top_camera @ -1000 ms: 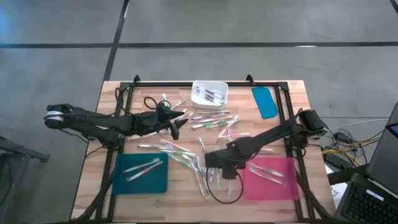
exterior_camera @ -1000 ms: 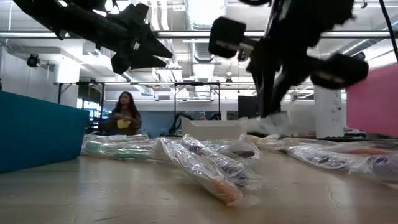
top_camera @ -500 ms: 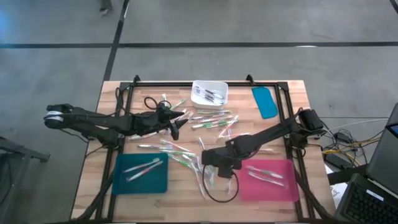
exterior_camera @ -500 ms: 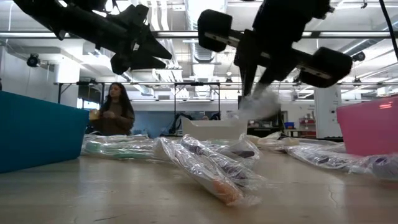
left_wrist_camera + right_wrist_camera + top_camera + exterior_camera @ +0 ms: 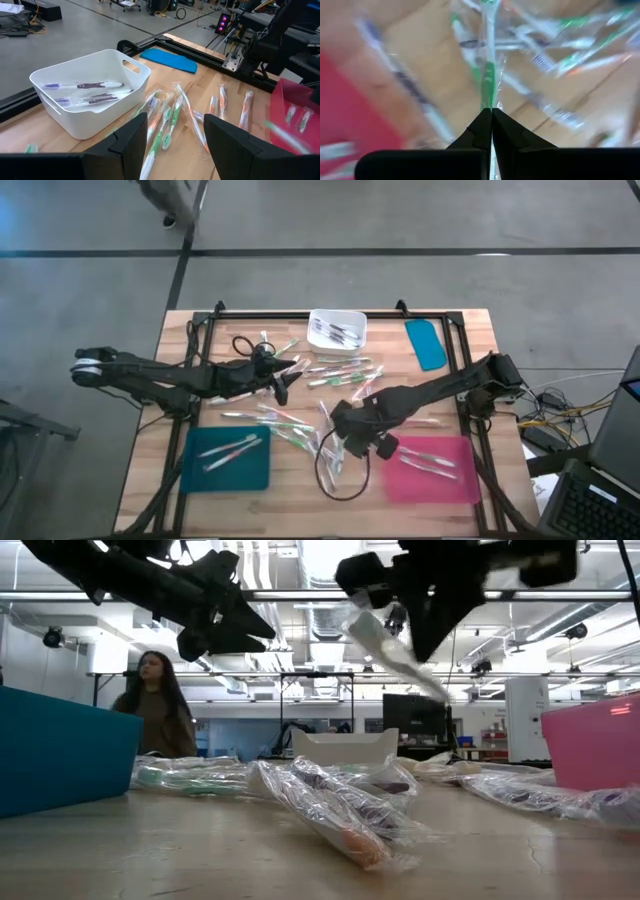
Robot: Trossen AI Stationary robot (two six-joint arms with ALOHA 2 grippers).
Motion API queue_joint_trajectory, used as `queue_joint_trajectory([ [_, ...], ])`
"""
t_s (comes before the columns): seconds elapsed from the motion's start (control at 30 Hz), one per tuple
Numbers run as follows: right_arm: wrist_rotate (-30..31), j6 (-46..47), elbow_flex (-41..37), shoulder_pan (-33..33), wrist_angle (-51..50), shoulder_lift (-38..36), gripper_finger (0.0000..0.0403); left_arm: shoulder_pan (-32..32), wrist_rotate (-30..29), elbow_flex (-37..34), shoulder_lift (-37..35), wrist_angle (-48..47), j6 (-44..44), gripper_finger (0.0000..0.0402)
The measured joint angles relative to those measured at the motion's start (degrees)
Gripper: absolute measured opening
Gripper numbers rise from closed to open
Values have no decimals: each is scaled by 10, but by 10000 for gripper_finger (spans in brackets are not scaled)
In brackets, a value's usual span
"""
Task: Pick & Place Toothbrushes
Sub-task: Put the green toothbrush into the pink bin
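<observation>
While the left arm waits with its hand (image 5: pixel 283 387) parted and empty over the far left part of the wooden table (image 5: pixel 470 330), the right hand (image 5: pixel 345 442) is pinched tight on a green wrapped toothbrush (image 5: pixel 487 75), carried clear of the table. Seen from table height, that wrapped brush (image 5: pixel 395 652) slants downward from the right hand (image 5: pixel 400 615), well above the heap below.

Beneath and just left of the right hand lies a loose scatter of wrapped toothbrushes (image 5: pixel 285 425), more of them spreading toward the far edge (image 5: pixel 345 370). Just to its right sits the pink tray (image 5: pixel 432 470), holding a few brushes (image 5: pixel 425 457). Well to its left is the teal tray (image 5: pixel 228 460) with a couple of brushes inside.

Ahead of the left hand's fingers (image 5: pixel 127 142) stands a white bin (image 5: pixel 90 95) with several dark-bristled brushes (image 5: pixel 87 92) in it, and beside the bin lie green and orange wrapped ones (image 5: pixel 165 120). A folded blue cloth (image 5: pixel 426 343) rests near the far right corner. Behind the table a person (image 5: pixel 155 718) stands in the room.
</observation>
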Motion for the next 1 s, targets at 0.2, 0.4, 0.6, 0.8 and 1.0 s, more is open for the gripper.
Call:
queue_joint_trajectory([
  [0.2, -37, 116, 15, 11, -81, -5, 8, 0, 0, 0, 0, -1, 0, 200],
  [0.4, -42, 175, 9, 23, -95, -22, 8, 0, 0, 0, 0, -3, 0, 200],
  [0.6, -40, 100, -11, 21, -40, -10, 17, 0, 0, 0, 0, -6, 0, 200],
  [0.8, -40, 22, -14, 21, -10, 37, 60, 0, 0, 0, 0, -7, 0, 200],
  [1.0, -39, -28, -14, 23, -7, 76, 108, 0, 0, 0, 0, -13, 0, 200],
])
